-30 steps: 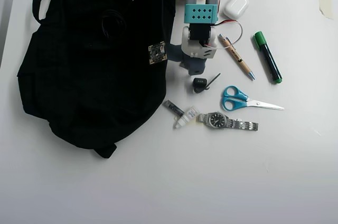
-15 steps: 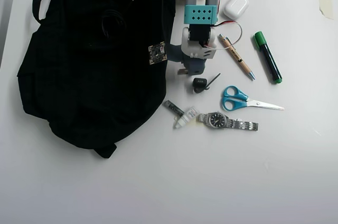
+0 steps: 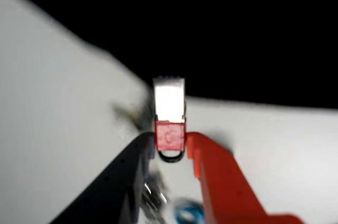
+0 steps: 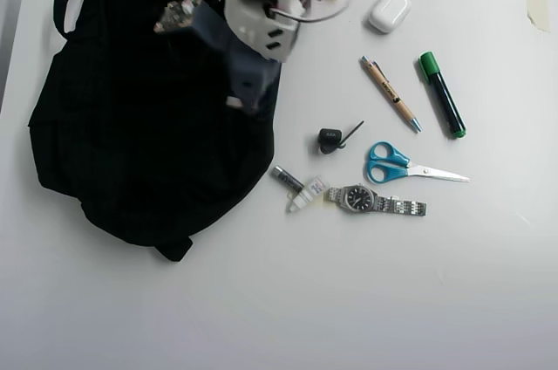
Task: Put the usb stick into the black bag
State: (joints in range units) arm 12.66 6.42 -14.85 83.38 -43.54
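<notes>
In the wrist view my gripper (image 3: 170,140) is shut on the usb stick (image 3: 169,105), pinched between the black finger (image 3: 121,182) and the orange finger (image 3: 216,176). The stick's red end sits between the tips and its pale, glaring body points towards the black bag (image 3: 222,23), which fills the top of that view. In the overhead view the large black bag (image 4: 131,134) lies at the left, and the gripper (image 4: 242,98) hangs over its right edge. A small pale bit at the tips there may be the stick; it is too small to be sure.
On the white table to the right of the bag lie a grey-and-white stick (image 4: 296,187), a black clip (image 4: 331,139), a wristwatch (image 4: 373,202), blue scissors (image 4: 403,166), a pen (image 4: 391,93), a green marker (image 4: 442,94) and a white earbud case (image 4: 388,12).
</notes>
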